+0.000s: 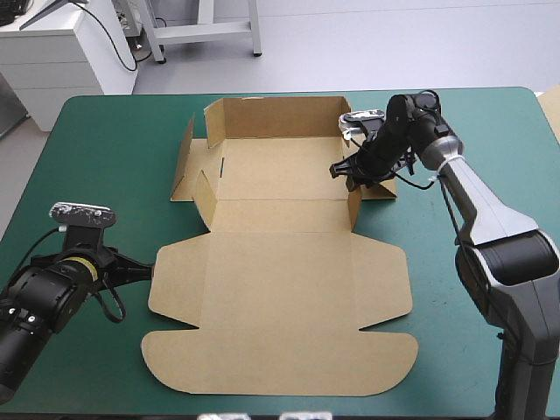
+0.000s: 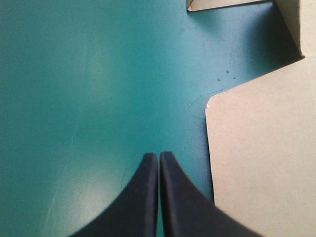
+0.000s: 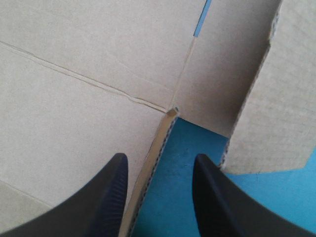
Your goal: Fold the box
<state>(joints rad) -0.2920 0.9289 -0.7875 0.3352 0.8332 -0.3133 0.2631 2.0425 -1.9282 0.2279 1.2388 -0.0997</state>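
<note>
The brown box (image 1: 280, 289) lies open in the middle of the table, its big lid panel flat toward the front. Its back wall (image 1: 276, 116) stands up and the left side flaps (image 1: 185, 157) lean half raised. My right gripper (image 1: 348, 172) is at the tray's right side, open. In the right wrist view, a thin board edge (image 3: 150, 168) runs between the fingers of my right gripper (image 3: 160, 163), with a raised flap (image 3: 281, 113) beside them. My left gripper (image 1: 150, 273) hangs shut above the teal-green cover, just left of the lid's rounded corner (image 2: 217, 101); my left gripper (image 2: 159, 157) holds nothing.
A white cabinet (image 1: 61, 52) and a metal frame (image 1: 206, 31) stand beyond the far edge. A pale brown corner (image 1: 551, 101) shows at the table's right edge. Bare teal-green cover (image 1: 96, 149) lies left of the box.
</note>
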